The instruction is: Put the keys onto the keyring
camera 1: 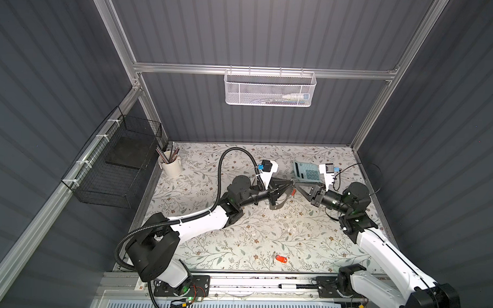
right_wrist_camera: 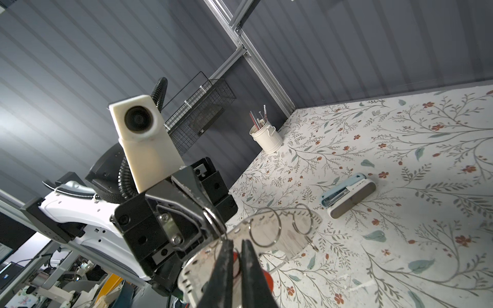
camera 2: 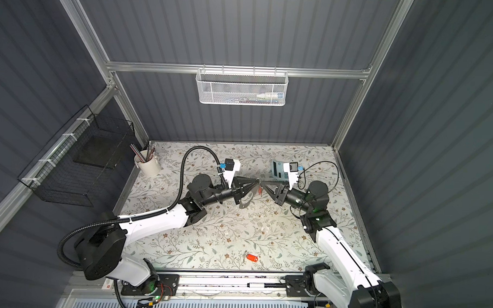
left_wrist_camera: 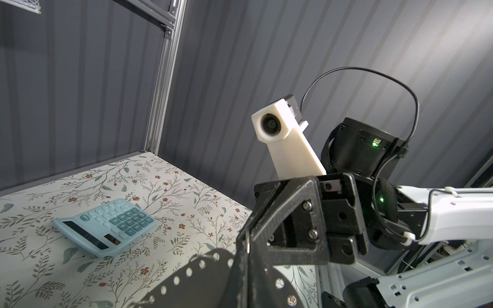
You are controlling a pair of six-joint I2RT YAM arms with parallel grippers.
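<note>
Both grippers meet above the middle of the table. My left gripper (camera 1: 291, 182) (left_wrist_camera: 244, 256) is shut on the rim of the keyring (camera 1: 280, 204) (left_wrist_camera: 202, 280), a thin gray plate with holes along its edge. It holds the plate clear of the table, and wire rings hang from the keyring (right_wrist_camera: 282, 229). My right gripper (camera 1: 296, 185) (right_wrist_camera: 237, 242) stands tip to tip with the left one, with a narrow gap between its fingers. One red key (camera 1: 293, 192) (right_wrist_camera: 267, 277) hangs just behind those fingers at the plate. Another red key (camera 1: 281, 258) (camera 2: 252, 258) lies near the table's front edge.
A pale blue calculator (camera 1: 306, 171) (left_wrist_camera: 106, 229) lies behind the grippers. A pale blue stapler (right_wrist_camera: 346, 194) lies on the floral table. A white cup of pencils (camera 1: 170, 164) stands at the back left, beside a black wire basket (camera 1: 115, 161). A white mesh basket (camera 1: 270, 87) hangs on the back wall.
</note>
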